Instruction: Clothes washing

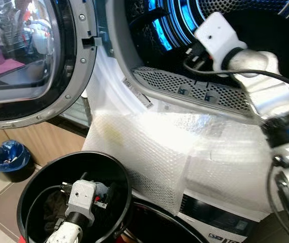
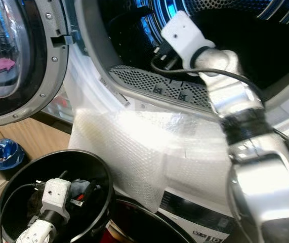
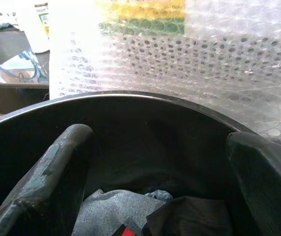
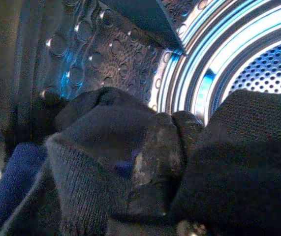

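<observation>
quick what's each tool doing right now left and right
Left tool: open, inside the black bin, holding nothing.
Right tool: closed on a dark knit garment inside the drum.

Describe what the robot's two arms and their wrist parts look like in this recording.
Both arms are shiny silver metal. The right arm has rounded polished segments, a black band at mid-length and a black cable looping along it to a boxy white wrist housing. The left arm ends in a similar white housing with small screw holes and a black cable. The left fingers are long, black and scuffed.
</observation>
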